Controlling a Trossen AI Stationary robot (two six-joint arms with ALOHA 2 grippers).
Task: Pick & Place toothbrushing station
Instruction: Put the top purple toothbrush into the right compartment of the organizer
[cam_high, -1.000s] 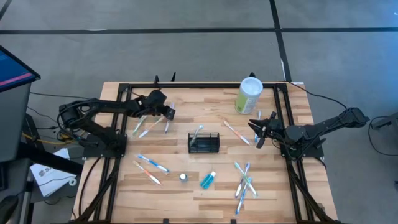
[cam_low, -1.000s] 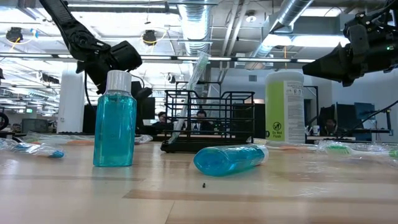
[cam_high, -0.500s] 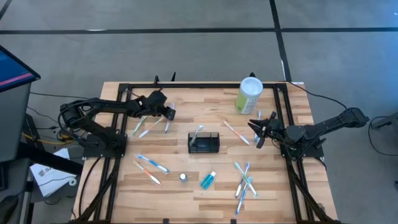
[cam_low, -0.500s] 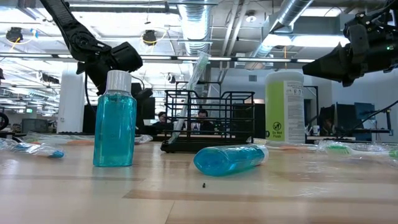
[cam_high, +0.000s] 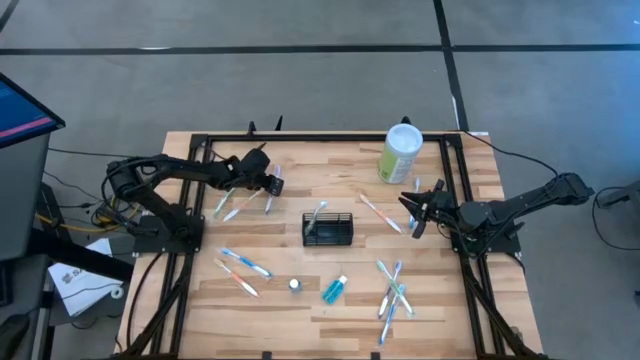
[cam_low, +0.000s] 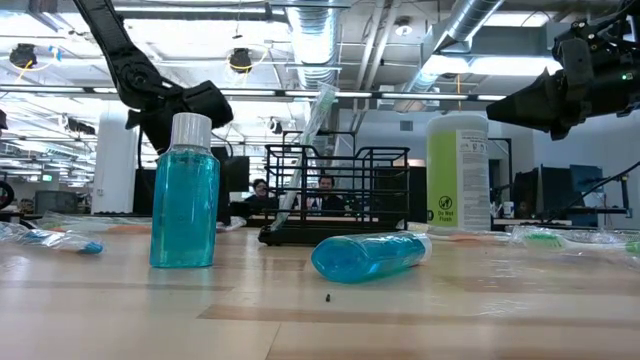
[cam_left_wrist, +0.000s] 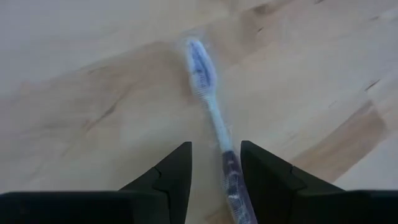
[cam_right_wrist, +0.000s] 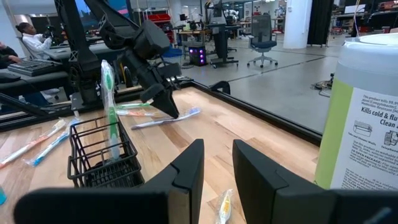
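An upright bottle of blue liquid (cam_low: 184, 193) with a white cap stands on the wooden table (cam_low: 320, 310), and a second blue bottle (cam_low: 368, 255) lies on its side nearby. Behind them sits the black wire caddy (cam_low: 335, 195) with a toothbrush (cam_low: 306, 150) leaning in it. A pale-green canister (cam_low: 458, 173) stands to its right. Dark arms reach in from both upper corners.

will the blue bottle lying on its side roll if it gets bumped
Likely yes: the lying blue bottle looks round-bodied and rests on bare wood, so a nudge could roll it. Being mostly full of liquid, it probably feels heavy for its size.
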